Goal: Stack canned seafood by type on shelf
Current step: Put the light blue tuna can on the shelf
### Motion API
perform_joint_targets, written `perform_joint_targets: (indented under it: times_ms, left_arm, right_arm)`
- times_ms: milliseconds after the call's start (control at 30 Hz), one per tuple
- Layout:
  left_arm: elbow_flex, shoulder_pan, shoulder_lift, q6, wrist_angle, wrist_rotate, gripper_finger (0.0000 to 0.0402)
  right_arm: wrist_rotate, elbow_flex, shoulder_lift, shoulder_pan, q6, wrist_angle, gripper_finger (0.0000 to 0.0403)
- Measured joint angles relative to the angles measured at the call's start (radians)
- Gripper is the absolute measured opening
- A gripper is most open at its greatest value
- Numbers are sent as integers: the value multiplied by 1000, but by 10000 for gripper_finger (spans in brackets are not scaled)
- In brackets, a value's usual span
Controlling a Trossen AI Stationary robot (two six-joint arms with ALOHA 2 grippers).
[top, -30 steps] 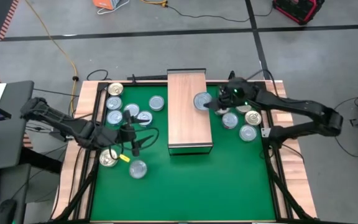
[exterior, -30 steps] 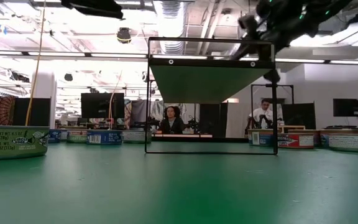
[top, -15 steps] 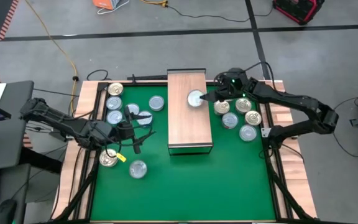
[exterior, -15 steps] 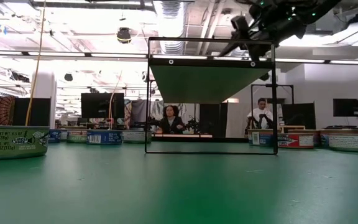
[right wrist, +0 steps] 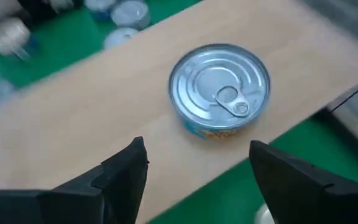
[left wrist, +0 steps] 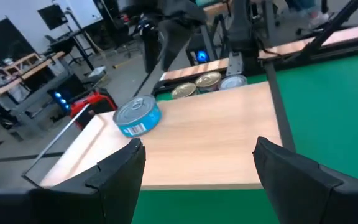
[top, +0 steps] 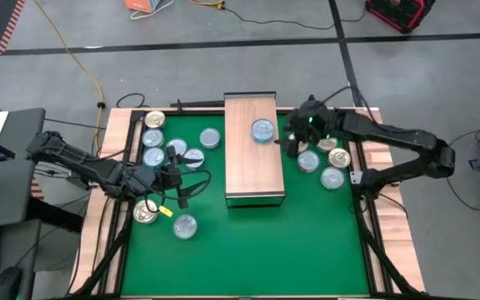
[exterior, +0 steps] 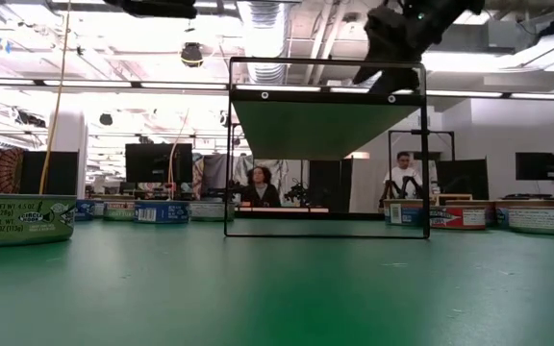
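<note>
A blue-sided tin with a silver pull-tab top (top: 262, 130) stands on its base on the far half of the light-wood shelf (top: 253, 171), near its right edge. It also shows in the right wrist view (right wrist: 219, 87) and the left wrist view (left wrist: 137, 115). My right gripper (top: 294, 140) is open and empty, just off the shelf's right edge, beside that tin (right wrist: 197, 186). My left gripper (top: 180, 185) is open and empty, above the mat to the left of the shelf (left wrist: 197, 180).
Several tins lie on the green mat (top: 248, 242) left of the shelf, around (top: 176, 150), with two nearer ones (top: 146, 212) (top: 185, 226). Several more (top: 333, 177) sit right of the shelf near my right gripper. People sit in the room beyond (exterior: 263, 187).
My right gripper carried the blue-silver tin from the shelf's right edge a little toward the table's left, set it on the shelf top, let go and rose a little. The tin now stands alone on the shelf.
</note>
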Motion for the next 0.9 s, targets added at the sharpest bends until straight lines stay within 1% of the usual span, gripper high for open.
perform_joint_targets:
  times_ms: [100,200,433,600,733,900]
  left_arm:
    - [0,12,1,17,20,-8,288]
    - [0,17,0,8,40,-10,288]
    - [0,17,0,-102,30,-20,288]
    - [0,17,0,-152,31,-32,288]
    - [0,17,0,-166,29,-41,288]
    - [0,17,0,-146,30,-56,288]
  right_arm:
    - [136,1,13,57,-95,18,306]
    - [184,1,47,75,-124,16,306]
    - [194,0,150,68,-108,7,306]
    - [245,0,230,61,-108,87,306]
    - [258,1,268,37,-107,173,306]
    - [261,1,268,10,-106,247,306]
